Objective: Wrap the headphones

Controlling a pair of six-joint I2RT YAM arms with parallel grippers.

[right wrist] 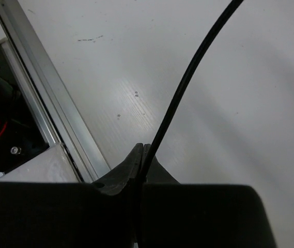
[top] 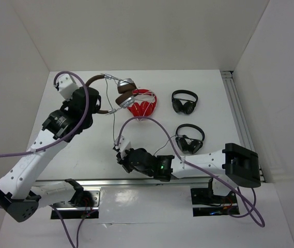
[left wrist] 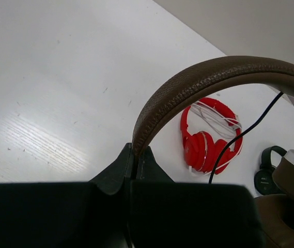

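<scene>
A: Holding stage only. Brown headphones sit upper centre in the top view. Left gripper is clamped on the headband; right gripper pinches the cable. No turns wound yet, I judge; all the wrapping remains.
B: Count?
A: One brown pair, one red pair, two black pairs at right.

Left gripper far forward, jaws tight together — right gripper low and near, jaws likewise tight
</scene>
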